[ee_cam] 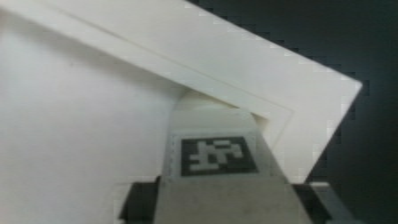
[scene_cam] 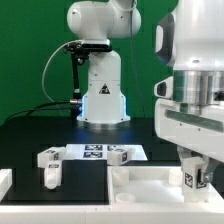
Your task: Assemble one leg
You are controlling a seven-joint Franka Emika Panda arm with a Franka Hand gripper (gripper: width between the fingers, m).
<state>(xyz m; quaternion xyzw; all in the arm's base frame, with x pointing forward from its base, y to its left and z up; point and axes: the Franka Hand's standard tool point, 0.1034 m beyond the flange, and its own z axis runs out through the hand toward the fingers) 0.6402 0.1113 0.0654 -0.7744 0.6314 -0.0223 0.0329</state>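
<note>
One leg point(scene_cam: 193, 178) sits in the pincer point(scene_cam: 194, 182); three lie loose.

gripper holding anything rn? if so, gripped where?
Yes: the gripper is shut on a leg, its fingers clamping the sides of the end nearest the wrist. The tagged face shows between them; the free end points at the white panel.

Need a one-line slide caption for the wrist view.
Wrist view: gripper shut on a tagged white leg, held at the corner of the white panel.
</note>
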